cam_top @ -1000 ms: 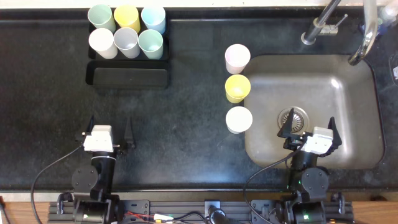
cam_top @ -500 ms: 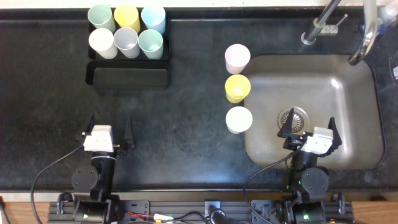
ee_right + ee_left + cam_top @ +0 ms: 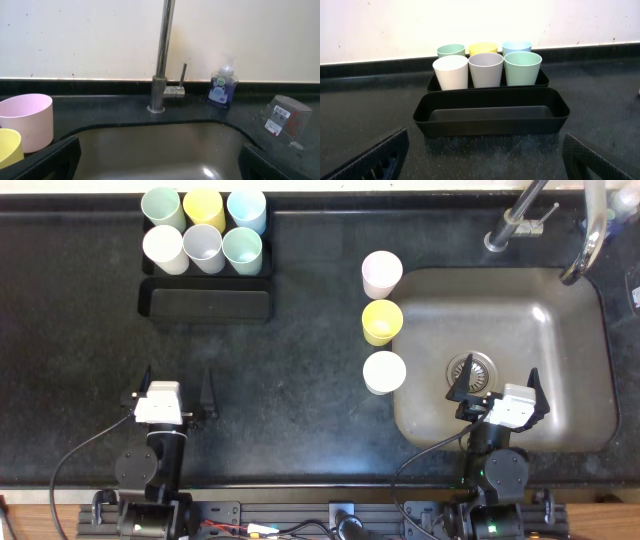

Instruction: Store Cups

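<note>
Cups stand in two groups: a pink cup [image 3: 381,273], a yellow cup [image 3: 381,321] and a white cup [image 3: 384,371] line the counter [image 3: 310,390] just beside the sink [image 3: 560,330]; six more fill the far black tray [image 3: 205,275]. Left gripper [image 3: 178,386] and right gripper [image 3: 497,384] both gape wide, holding nothing

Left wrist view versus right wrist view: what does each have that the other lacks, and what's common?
Left wrist, not right: six cups standing in the rear black tray, and the empty front tray. Right wrist, not left: sink, faucet, soap bottle, pink cup and a yellow cup's edge. Shared: dark countertop and pale wall behind.
</note>
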`<state>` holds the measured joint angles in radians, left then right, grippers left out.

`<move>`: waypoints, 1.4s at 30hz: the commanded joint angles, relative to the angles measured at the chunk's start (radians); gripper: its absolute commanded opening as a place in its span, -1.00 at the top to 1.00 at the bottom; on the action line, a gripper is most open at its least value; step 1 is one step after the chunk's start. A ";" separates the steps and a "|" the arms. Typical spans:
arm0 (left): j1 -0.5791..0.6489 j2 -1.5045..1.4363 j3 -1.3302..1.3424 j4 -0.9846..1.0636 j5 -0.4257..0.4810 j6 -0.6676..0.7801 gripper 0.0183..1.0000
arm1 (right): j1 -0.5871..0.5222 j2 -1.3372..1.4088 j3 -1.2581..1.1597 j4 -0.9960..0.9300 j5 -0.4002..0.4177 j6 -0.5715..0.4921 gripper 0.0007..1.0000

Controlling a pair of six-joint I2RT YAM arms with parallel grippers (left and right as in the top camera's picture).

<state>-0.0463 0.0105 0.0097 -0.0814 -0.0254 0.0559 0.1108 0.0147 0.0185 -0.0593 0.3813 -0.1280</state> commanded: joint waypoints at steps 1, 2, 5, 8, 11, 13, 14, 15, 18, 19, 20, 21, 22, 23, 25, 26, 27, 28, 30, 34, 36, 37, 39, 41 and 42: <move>-0.006 -0.008 -0.002 -0.001 0.010 0.012 -1.00 | -0.006 -0.010 -0.014 0.012 0.000 0.000 -0.99; -0.006 -0.008 -0.002 -0.001 0.010 0.012 -1.00 | -0.006 -0.010 -0.014 0.012 0.000 0.001 -1.00; -0.006 -0.008 -0.002 -0.001 0.010 0.012 -1.00 | -0.006 -0.010 -0.014 0.012 0.000 0.001 -1.00; -0.006 -0.008 -0.002 -0.001 0.010 0.012 -1.00 | -0.006 -0.010 -0.014 0.012 0.000 0.000 -1.00; -0.005 -0.008 -0.002 -0.002 0.010 0.012 -1.00 | -0.006 -0.010 -0.014 0.012 0.000 0.000 -0.99; -0.002 0.006 0.004 -0.013 0.013 0.011 -1.00 | -0.006 -0.010 -0.014 0.012 0.000 0.000 -1.00; 0.004 0.025 0.015 -0.035 0.027 0.011 -1.00 | -0.006 -0.010 -0.014 0.012 0.000 0.001 -1.00; 0.018 0.063 0.041 -0.064 0.036 0.003 -1.00 | -0.006 -0.010 -0.014 0.012 0.000 0.001 -0.99; 0.068 0.272 0.200 -0.158 0.180 -0.162 -1.00 | -0.006 -0.010 -0.014 0.012 0.000 0.001 -0.99; 0.084 0.361 0.272 -0.183 0.240 -0.211 -1.00 | -0.006 -0.010 -0.014 0.012 0.000 0.001 -0.99; 0.104 0.474 0.373 -0.224 0.301 -0.252 -1.00 | -0.006 -0.010 -0.014 0.012 0.000 0.000 -0.99; 0.121 0.573 0.475 -0.277 0.354 -0.282 -1.00 | -0.006 -0.010 -0.014 0.012 0.000 0.000 -1.00; 0.138 0.694 0.612 -0.357 0.420 -0.328 -0.99 | -0.006 -0.010 -0.014 0.012 0.000 0.001 -1.00; 0.148 0.793 0.740 -0.440 0.470 -0.361 -1.00 | -0.006 -0.010 -0.014 0.012 0.000 0.001 -1.00; 0.151 1.006 1.048 -0.656 0.509 -0.384 -1.00 | -0.006 -0.010 -0.014 0.012 0.000 0.001 -0.99; 0.139 1.115 1.220 -0.766 0.511 -0.392 -1.00 | -0.006 -0.010 -0.014 0.012 0.000 0.001 -1.00; 0.116 1.227 1.393 -0.856 0.507 -0.406 -1.00 | -0.006 -0.010 -0.014 0.012 0.000 0.000 -1.00; 0.085 1.320 1.538 -0.918 0.499 -0.405 -1.00 | -0.006 -0.010 -0.014 0.012 0.000 0.000 -1.00; -0.008 1.508 1.828 -1.007 0.454 -0.405 -1.00 | -0.006 -0.010 -0.014 0.012 0.000 0.001 -1.00; -0.241 1.849 2.279 -1.063 0.301 -0.405 -1.00 | -0.006 -0.010 -0.014 0.012 0.000 0.001 -1.00; -0.349 2.003 2.428 -1.082 0.243 -0.406 -1.00 | -0.006 -0.010 -0.014 0.012 0.000 0.001 -0.99; -0.386 2.059 2.469 -1.098 0.223 -0.418 -1.00 | -0.006 -0.010 -0.014 0.012 0.000 0.001 -1.00; -0.449 2.154 2.508 -1.139 0.159 -0.496 -1.00 | -0.006 -0.010 -0.014 0.012 0.000 0.001 -0.99; -0.491 2.225 2.508 -1.188 0.120 -0.564 -1.00 | -0.006 -0.010 -0.014 0.012 0.000 0.001 -0.99; -0.504 2.255 2.508 -1.215 0.109 -0.590 -1.00 | -0.006 -0.010 -0.014 0.012 0.000 0.001 -1.00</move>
<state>-0.5220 2.1952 2.4916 -1.2514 0.1905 -0.4171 0.1108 0.0120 0.0185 -0.0528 0.3809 -0.1276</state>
